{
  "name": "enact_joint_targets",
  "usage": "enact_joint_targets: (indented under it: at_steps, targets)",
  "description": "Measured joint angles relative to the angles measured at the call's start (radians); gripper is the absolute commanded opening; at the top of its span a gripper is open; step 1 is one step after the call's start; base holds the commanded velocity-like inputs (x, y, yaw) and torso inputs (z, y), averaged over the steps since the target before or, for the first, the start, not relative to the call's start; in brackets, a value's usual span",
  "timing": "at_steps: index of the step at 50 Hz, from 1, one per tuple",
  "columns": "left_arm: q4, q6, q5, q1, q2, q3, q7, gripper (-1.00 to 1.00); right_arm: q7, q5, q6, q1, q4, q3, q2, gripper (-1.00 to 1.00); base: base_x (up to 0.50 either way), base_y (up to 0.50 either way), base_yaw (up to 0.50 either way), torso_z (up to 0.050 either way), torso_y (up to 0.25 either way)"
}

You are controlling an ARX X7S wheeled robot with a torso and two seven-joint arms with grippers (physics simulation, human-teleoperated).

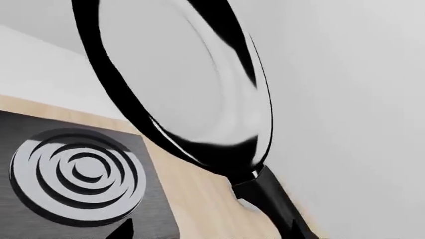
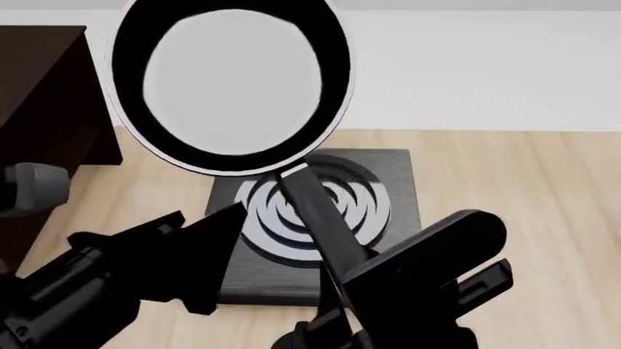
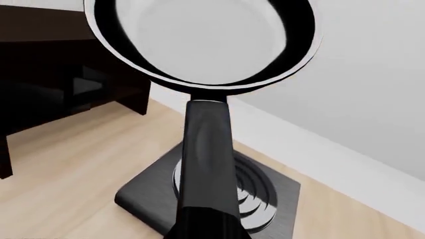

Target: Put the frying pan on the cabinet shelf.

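Note:
The frying pan (image 2: 233, 80) is up in the air above the burner, tilted so its pale inside faces me, also in the left wrist view (image 1: 179, 74) and the right wrist view (image 3: 206, 35). Its long black handle (image 2: 315, 218) runs down into my right gripper (image 2: 339, 309), which is shut on it (image 3: 207, 224). My left gripper (image 2: 223, 258) hangs open to the left of the handle, holding nothing (image 1: 212, 234). The dark cabinet shelf (image 2: 43, 94) stands at the far left, left of the pan (image 3: 53, 74).
A square black burner plate (image 2: 393, 174) with concentric rings lies on the light wooden table (image 2: 524, 218) right under the handle (image 1: 79, 169). A white wall (image 2: 485, 65) runs behind the table.

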Motion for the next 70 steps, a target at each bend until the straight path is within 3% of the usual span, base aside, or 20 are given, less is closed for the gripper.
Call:
enact_joint_targets:
  at_steps: [32,66,67,70]
  targets:
    - [-0.063,0.083,-0.045,0.037,0.068,0.104,0.006,1.0,0.013,0.001,-0.052,-0.027,-0.018,-0.053,0.014,-1.0,0.0,0.0,0.0,0.001,0.002]
    - [-0.139,0.193,-0.027,0.036,0.065,0.204,0.046,1.0,0.003,-0.026,-0.128,-0.089,-0.052,-0.104,0.044,-1.0,0.0,0.0,0.0,0.001,0.001]
    - [-0.14,0.196,-0.027,0.037,0.064,0.205,0.046,-1.0,0.003,-0.027,-0.13,-0.091,-0.052,-0.105,0.045,-1.0,0.0,0.0,0.0,0.0,0.0]
    - [-0.139,0.208,-0.044,0.04,0.064,0.21,0.05,-1.0,0.002,-0.03,-0.136,-0.094,-0.053,-0.107,0.045,-1.0,0.0,0.0,0.0,0.0,0.004]
